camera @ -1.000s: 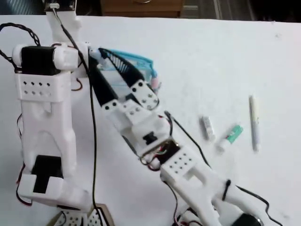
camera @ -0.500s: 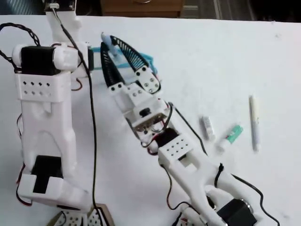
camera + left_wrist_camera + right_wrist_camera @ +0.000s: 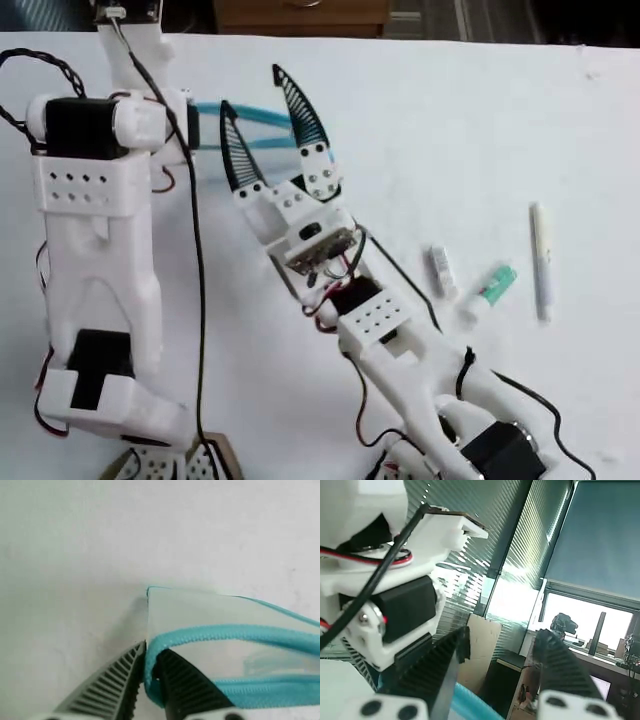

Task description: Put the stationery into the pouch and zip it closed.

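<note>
Since the right end effector had lifted off the pouch within the last second and spread its jaws, it stood released and empty. That pass was judged finished. The pouch lay far left, just under those jaws. The left end effector was clenched on its zip edge. The pen and two small items remained well apart to the right on the surface.

Right gripper, fingers spread above teal pouch, pen well apart
</note>
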